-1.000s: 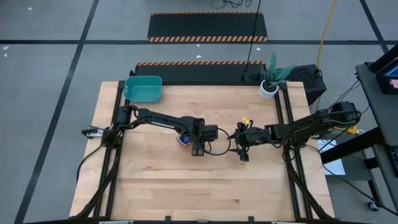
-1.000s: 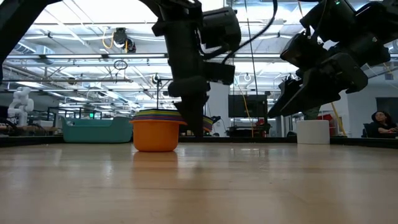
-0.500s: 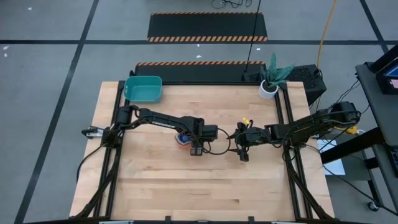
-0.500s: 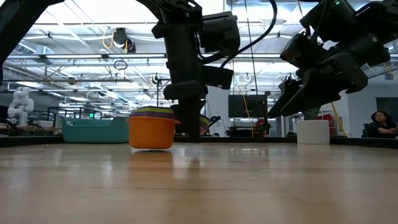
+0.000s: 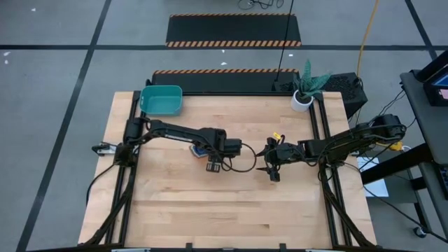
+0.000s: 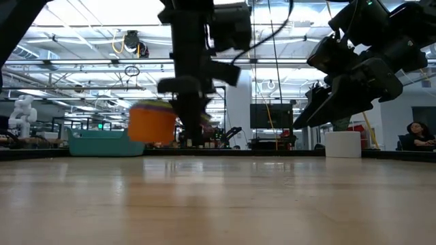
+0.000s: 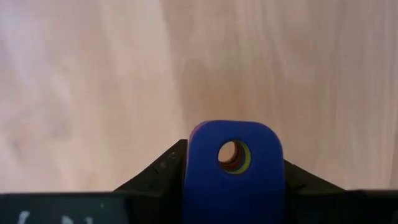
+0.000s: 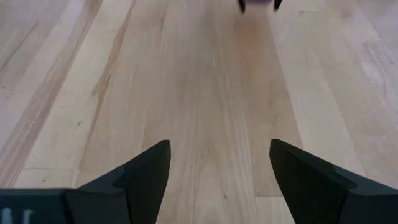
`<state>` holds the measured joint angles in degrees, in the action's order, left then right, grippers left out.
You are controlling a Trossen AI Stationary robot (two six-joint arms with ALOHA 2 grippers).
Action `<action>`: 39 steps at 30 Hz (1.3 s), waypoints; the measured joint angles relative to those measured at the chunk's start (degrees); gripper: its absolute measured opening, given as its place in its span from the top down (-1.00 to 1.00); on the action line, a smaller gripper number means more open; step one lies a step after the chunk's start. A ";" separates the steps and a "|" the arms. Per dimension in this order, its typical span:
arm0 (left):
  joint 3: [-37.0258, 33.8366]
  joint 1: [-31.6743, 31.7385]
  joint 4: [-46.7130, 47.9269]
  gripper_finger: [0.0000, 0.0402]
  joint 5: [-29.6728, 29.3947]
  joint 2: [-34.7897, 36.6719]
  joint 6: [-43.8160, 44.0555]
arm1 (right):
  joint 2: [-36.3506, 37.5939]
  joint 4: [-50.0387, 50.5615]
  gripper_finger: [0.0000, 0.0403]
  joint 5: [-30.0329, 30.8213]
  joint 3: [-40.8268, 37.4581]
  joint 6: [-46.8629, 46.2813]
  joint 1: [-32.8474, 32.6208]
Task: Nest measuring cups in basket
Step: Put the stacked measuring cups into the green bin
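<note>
Left gripper (image 5: pixel 203 149) clamped on handles of nested measuring cups (image 6: pixel 151 121), blue handle (image 7: pixel 233 171) on top between fingers. Stack hangs clear of wooden table (image 5: pixel 210 203), orange cup outermost. Teal basket (image 5: pixel 162 99) at table's far left corner, well apart from stack. Right gripper (image 8: pixel 214 168) waits right of centre, fingers spread, nothing between them.

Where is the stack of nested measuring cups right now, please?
The nested measuring cups hang above the table's middle, clamped in the left gripper, short of the basket at the far-left corner.
</note>
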<state>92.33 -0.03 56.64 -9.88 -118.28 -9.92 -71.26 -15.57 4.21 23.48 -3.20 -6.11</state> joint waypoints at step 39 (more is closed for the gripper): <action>0.02 38.65 9.22 0.32 -0.65 24.52 -30.74 | 0.00 1.59 -0.32 0.00 -0.02 -1.16 0.00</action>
<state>92.36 38.62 65.87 -10.54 -93.76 -40.66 -71.26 -13.98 4.21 23.46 -4.36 -6.11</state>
